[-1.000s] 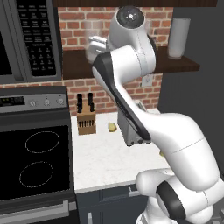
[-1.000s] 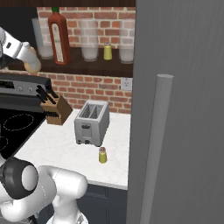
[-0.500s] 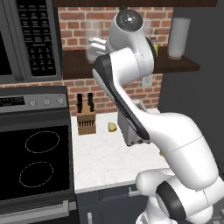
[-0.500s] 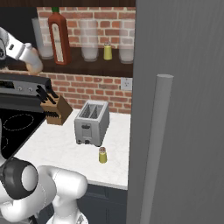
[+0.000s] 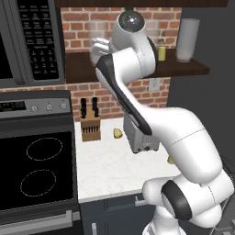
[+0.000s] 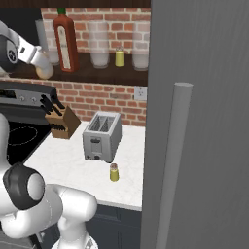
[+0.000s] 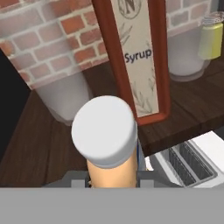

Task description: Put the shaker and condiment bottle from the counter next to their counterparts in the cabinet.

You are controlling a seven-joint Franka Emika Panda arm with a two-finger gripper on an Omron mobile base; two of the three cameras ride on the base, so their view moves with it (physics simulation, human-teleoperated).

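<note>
My gripper point(image 7: 113, 178) is shut on the condiment bottle point(image 7: 106, 146), a small orange bottle with a pale cap. It holds the bottle at the cabinet's point(image 6: 109, 74) dark shelf edge, just left of the tall dark-red syrup bottle point(image 6: 65, 41) point(image 7: 136, 57). In the right base view the held bottle point(image 6: 44, 72) hangs from the hand point(image 6: 42, 65). The bright yellow shaker counterpart point(image 6: 119, 57) point(image 7: 211, 40) stands further right on the shelf. The olive shaker point(image 6: 114, 172) stands on the counter point(image 6: 68, 163) in front of the toaster.
Glass jars point(image 6: 99, 46) line the shelf behind the bottles. A toaster point(image 6: 101, 137) and a knife block point(image 6: 61, 121) stand on the counter, with a small yellow item point(image 5: 118, 133) by the wall. The microwave point(image 5: 27, 41) and stove point(image 5: 36, 170) lie left; a tall grey panel point(image 6: 204, 121) stands right.
The hand has carried the condiment bottle a little further right along the shelf, closer to the syrup bottle. Nothing else has moved.
</note>
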